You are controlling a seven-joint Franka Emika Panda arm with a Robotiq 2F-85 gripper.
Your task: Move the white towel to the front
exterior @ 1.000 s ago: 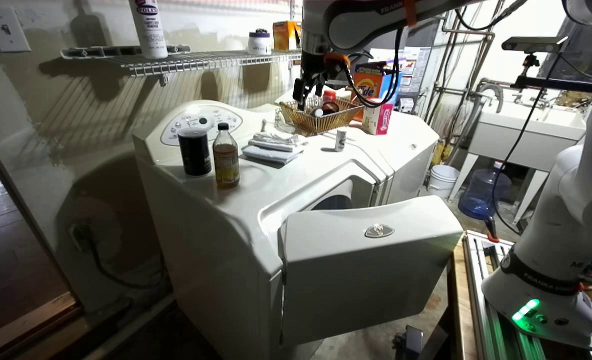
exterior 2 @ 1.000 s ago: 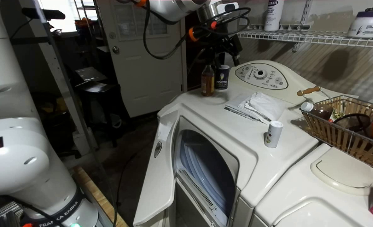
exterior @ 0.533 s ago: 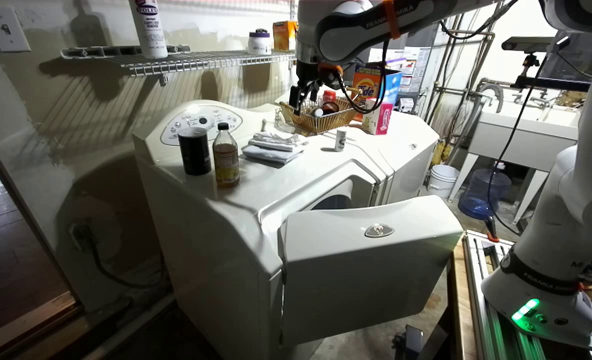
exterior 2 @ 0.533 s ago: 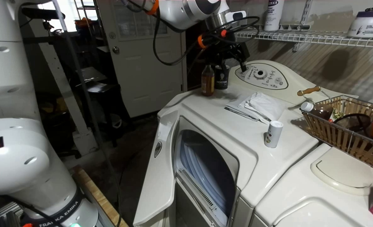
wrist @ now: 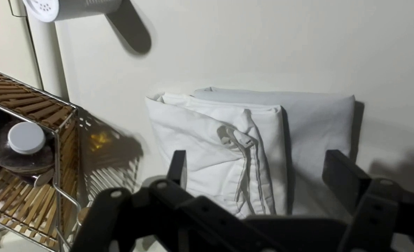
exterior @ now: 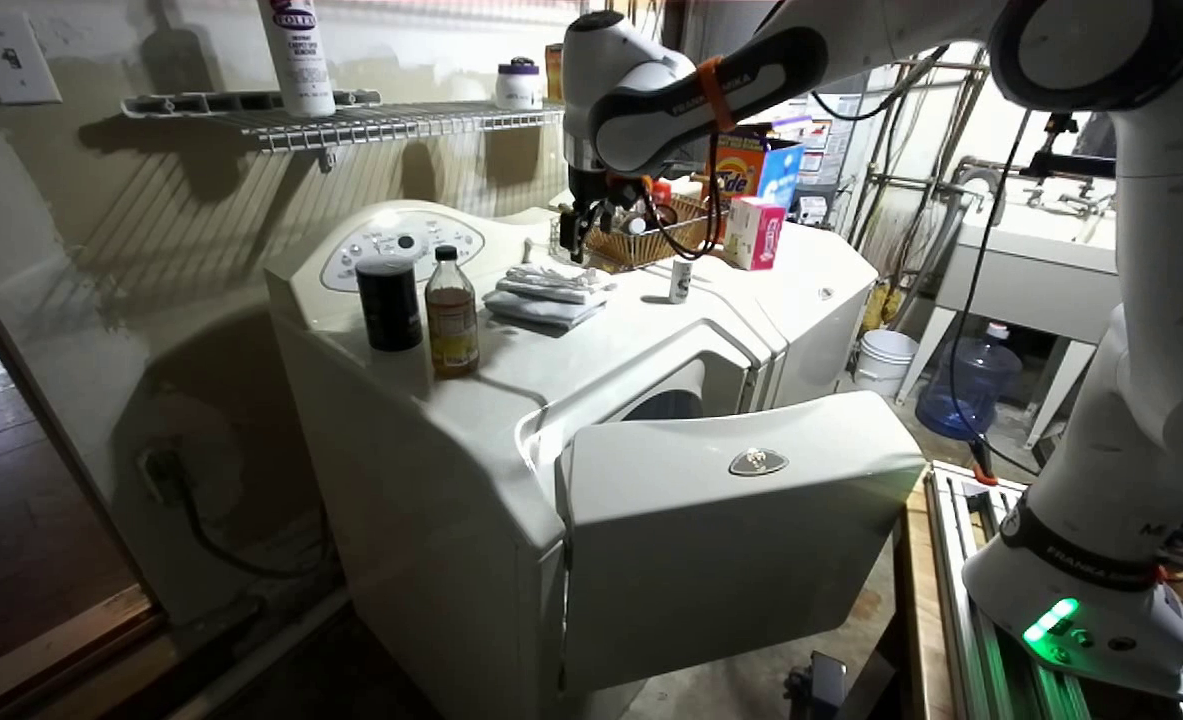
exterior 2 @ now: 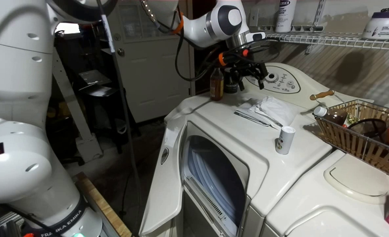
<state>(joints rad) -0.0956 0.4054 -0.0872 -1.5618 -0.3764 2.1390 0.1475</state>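
The white towel is a rumpled folded cloth on the dryer top. It shows in both exterior views (exterior: 561, 278) (exterior 2: 277, 110) and in the wrist view (wrist: 207, 140). A pale-grey folded cloth (wrist: 320, 126) lies partly under it, offset to one side; it shows in an exterior view too (exterior: 544, 308). My gripper (exterior 2: 252, 88) is open and empty above and near the cloths, apart from them. In the wrist view the gripper (wrist: 256, 157) has one fingertip over the white towel and one over the grey cloth. Its base hides the cloths' near ends.
A small white shaker (exterior 2: 285, 140) and a wicker basket (exterior 2: 349, 138) stand beside the cloths. A glass bottle (exterior: 451, 320) and dark salt can (exterior: 389, 305) stand on the dryer's other side. The dryer door (exterior: 731, 540) hangs open. A wire shelf (exterior: 431, 120) is behind.
My gripper has come down and closer to the towel, towards the control panel in an exterior view. It has stayed open. The cloths have not moved.
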